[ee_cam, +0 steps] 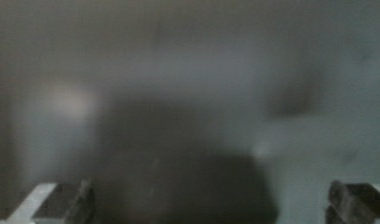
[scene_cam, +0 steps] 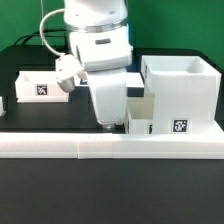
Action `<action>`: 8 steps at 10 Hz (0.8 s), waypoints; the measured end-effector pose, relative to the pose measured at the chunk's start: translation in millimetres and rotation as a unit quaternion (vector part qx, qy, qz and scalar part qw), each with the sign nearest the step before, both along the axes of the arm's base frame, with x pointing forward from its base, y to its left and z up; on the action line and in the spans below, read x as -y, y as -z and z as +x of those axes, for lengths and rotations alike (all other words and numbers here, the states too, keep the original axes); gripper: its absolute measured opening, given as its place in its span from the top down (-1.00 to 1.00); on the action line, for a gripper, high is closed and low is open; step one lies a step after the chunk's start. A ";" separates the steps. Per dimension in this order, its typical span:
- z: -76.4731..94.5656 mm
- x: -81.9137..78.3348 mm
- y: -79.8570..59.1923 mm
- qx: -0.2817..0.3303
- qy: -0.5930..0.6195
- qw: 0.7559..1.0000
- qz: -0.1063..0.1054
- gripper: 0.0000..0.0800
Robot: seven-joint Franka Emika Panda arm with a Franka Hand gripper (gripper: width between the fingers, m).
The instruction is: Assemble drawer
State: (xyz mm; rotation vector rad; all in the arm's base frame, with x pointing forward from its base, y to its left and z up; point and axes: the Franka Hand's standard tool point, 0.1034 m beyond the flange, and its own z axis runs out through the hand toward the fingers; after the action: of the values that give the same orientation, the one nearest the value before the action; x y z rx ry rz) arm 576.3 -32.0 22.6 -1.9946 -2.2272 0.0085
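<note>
Counter [scene_cam: 110,195]: black and matte. You see its widest bare stretch at 6 o'clock of the exterior view, with more of it showing at 9 o'clock.
Border wall [scene_cam: 50,148]: long, low and white. It lies on the counter and crosses the exterior view from 9 o'clock to 3 o'clock, just below centre. A thin seam shows toward 8 o'clock.
Backdrop [scene_cam: 185,25]: plain bright green, filling 12 to 2 o'clock behind the counter.
Cable [scene_cam: 38,32]: thin and dark, curving down at 10 o'clock in front of the backdrop.
Wrist view: grey blur, so you cannot tell any surroundings there.
</note>
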 end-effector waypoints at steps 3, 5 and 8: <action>-21.7 -1.3 -2.1 -0.007 0.001 1.000 -0.003 -0.62; -28.5 -5.7 1.7 -0.014 -0.001 1.000 -0.001 -0.62; -23.9 -21.3 1.5 -0.013 0.005 1.000 0.001 -0.62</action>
State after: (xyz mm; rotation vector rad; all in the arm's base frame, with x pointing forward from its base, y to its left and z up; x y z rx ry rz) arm 552.4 -10.7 21.1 -1.9928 -2.2000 0.0302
